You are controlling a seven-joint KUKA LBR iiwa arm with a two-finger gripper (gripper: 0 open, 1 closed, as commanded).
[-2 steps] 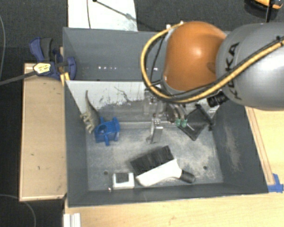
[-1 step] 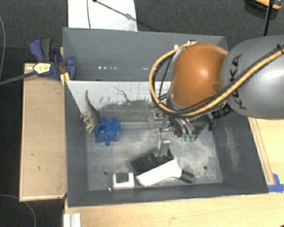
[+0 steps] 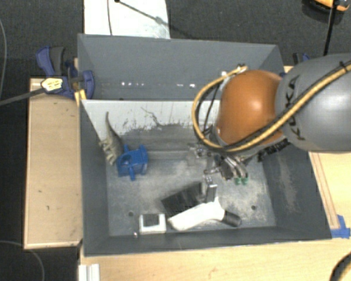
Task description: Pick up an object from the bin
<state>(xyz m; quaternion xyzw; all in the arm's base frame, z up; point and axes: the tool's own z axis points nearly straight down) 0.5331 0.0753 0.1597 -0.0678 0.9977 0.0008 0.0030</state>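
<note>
My gripper [image 3: 210, 187] hangs low over the front middle of the bin, under the arm's orange cover. Its tip is just above a white elongated thing [image 3: 194, 216] with a black end [image 3: 231, 219], which lies along the front wall. A flat black rectangular thing [image 3: 178, 202] lies just left of the gripper's tip, touching the white thing. I see nothing held in the gripper.
A small white square thing [image 3: 153, 222] sits at the front left. A blue plastic piece [image 3: 133, 161] and a grey toy animal [image 3: 111, 143] lie near the left wall. A tiny green thing [image 3: 241, 181] is right of the gripper. The arm covers the bin's right rear.
</note>
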